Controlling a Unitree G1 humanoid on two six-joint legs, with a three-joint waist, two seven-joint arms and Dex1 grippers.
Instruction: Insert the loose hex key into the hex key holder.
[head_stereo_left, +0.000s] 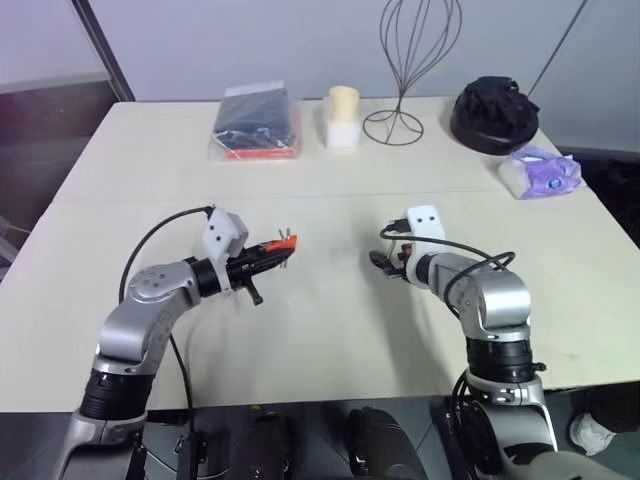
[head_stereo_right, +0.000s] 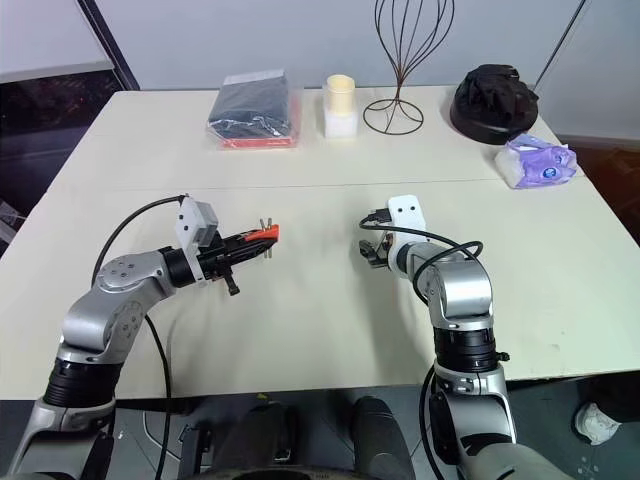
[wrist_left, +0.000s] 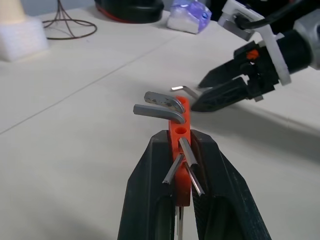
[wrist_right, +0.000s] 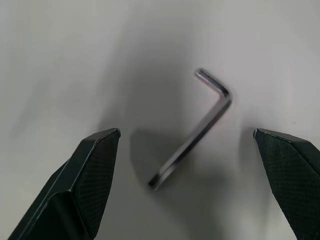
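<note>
Clamping the hex key holder (wrist_left: 180, 145) between both black fingers, left gripper (head_stereo_left: 272, 257) at about 9 o'clock of the table (head_stereo_left: 330, 330), raised above its surface and pointing toward the right arm; red-orange block upright in the grip, two bent grey keys fanned out near its top, three more slanting down its lower half between the finger pads; in the left wrist view, seen beyond the holder, right gripper (wrist_left: 210, 92) lowered to the tabletop with the loose hex key (wrist_left: 184, 90) lying at its tips; farther right, at roughly 3 o'clock, right gripper (head_stereo_left: 381, 262) spread wide, fingers (wrist_right: 90, 175) well apart on either side of the loose hex key (wrist_right: 195, 135); key flat on the pale surface, short leg bent away from the wrist camera, touching neither finger; along the far edge, from 11 to 1 o'clock: bagged dark bundle (head_stereo_left: 256, 122), cream cylinder on a white block (head_stereo_left: 342, 117), wire stand (head_stereo_left: 408, 70), black hat (head_stereo_left: 494, 112), purple-printed pack (head_stereo_left: 540, 172).
</note>
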